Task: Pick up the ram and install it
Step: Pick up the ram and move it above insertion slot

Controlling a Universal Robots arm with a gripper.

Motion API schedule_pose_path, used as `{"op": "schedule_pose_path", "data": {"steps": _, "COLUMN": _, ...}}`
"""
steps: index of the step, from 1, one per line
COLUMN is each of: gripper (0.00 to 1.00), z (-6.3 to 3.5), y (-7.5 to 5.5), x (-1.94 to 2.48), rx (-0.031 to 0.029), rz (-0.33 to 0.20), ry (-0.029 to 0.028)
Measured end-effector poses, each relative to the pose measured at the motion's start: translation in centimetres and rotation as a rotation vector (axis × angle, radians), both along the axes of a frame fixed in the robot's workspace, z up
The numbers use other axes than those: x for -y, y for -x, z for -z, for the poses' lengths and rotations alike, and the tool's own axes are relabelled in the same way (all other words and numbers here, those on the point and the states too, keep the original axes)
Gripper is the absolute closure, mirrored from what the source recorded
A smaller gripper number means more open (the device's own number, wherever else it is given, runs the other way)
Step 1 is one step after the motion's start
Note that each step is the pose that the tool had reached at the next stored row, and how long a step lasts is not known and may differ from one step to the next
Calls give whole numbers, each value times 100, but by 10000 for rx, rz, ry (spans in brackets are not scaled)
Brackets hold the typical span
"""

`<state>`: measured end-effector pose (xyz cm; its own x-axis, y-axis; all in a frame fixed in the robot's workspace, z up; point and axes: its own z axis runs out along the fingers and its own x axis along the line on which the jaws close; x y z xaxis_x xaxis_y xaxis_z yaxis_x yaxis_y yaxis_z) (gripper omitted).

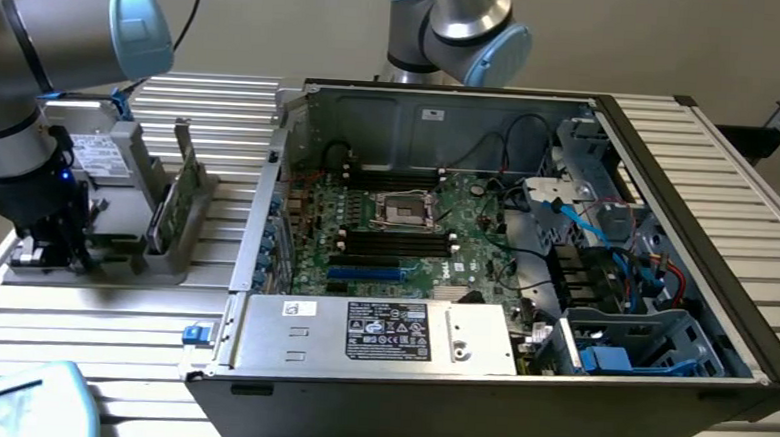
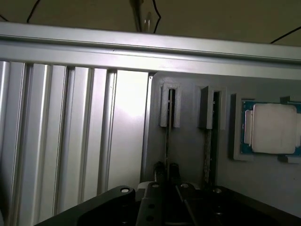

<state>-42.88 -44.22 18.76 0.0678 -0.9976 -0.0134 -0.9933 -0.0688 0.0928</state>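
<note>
The ram (image 2: 168, 136) shows edge-on as a thin dark strip standing in a slot of the grey holder (image 2: 188, 155). My gripper (image 2: 167, 168) sits low over it, its two fingertips pressed against either side of the strip, shut on it. In the exterior view the gripper (image 1: 52, 253) is down at the holder (image 1: 120, 259) on the exterior view's left, beside the open computer case (image 1: 656, 242). The motherboard (image 1: 409, 230) lies inside the case with dark memory slots (image 1: 392, 242) near its middle.
A second thin stick (image 2: 208, 146) stands in the neighbouring slot, and a metal-topped processor chip (image 2: 273, 128) lies beyond it. Upright green boards (image 1: 166, 212) and a silver hard drive (image 1: 100, 153) stand in the holder. A second arm (image 1: 454, 27) rises behind the case. The power supply (image 1: 371, 333) spans the case's front.
</note>
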Motion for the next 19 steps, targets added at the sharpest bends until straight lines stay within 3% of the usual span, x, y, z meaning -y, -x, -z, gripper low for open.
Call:
{"op": "schedule_pose_path", "data": {"steps": 8, "gripper": 86, "z": -31, "y": -7, "x": 0, "rx": 2, "rz": 0, "ry": -1}}
{"op": "schedule_pose_path", "data": {"steps": 19, "gripper": 86, "z": -157, "y": -7, "x": -9, "rx": 1, "rz": 0, "ry": 0}}
